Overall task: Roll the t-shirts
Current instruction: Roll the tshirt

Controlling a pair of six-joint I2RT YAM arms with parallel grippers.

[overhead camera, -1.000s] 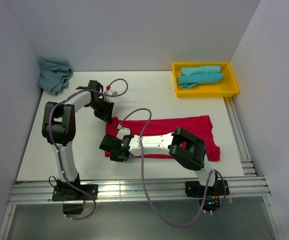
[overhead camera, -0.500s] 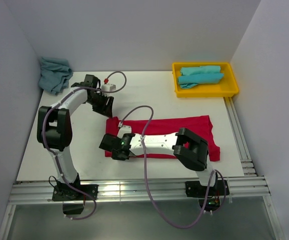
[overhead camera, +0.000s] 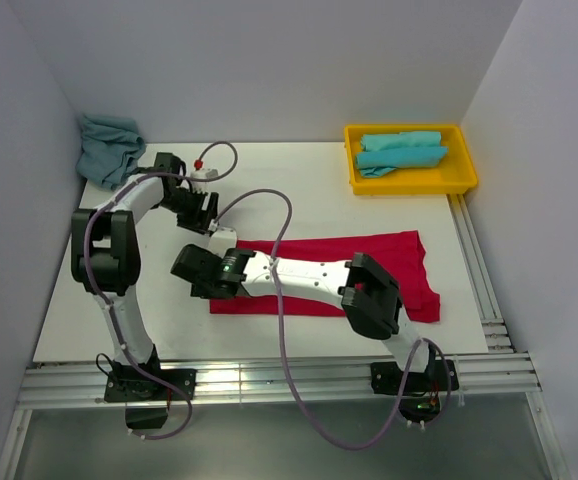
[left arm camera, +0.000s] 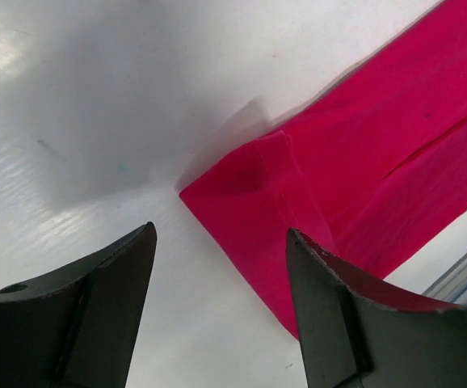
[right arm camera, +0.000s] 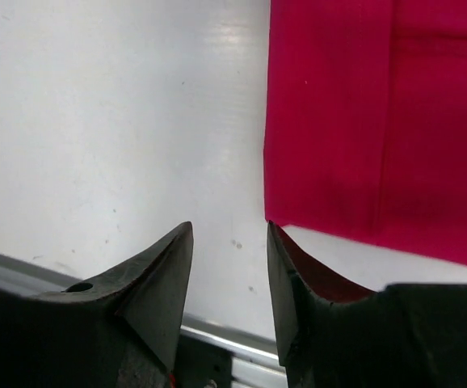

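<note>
The red t-shirt (overhead camera: 389, 255) lies folded into a long flat strip across the middle of the table. My left gripper (overhead camera: 207, 218) hangs open just above and behind the strip's far left corner. In the left wrist view that corner (left arm camera: 355, 186) shows past my open gripper (left arm camera: 220, 234), with nothing held. My right gripper (overhead camera: 191, 274) is open just off the strip's left end. In the right wrist view my gripper (right arm camera: 229, 226) is empty over bare table, beside the shirt's near left corner (right arm camera: 355, 121). Turquoise t-shirts (overhead camera: 401, 150) lie in the tray, and another (overhead camera: 107, 147) sits crumpled at the back left.
A yellow tray (overhead camera: 466, 182) stands at the back right corner. Metal rails (overhead camera: 269, 380) run along the near edge and down the right side (overhead camera: 479, 270). Walls close in the left, back and right. Pale purple cables loop over both arms.
Both grippers have opened and let go of the red shirt's left end. The left one rose a little; the right one slid left off the strip.
</note>
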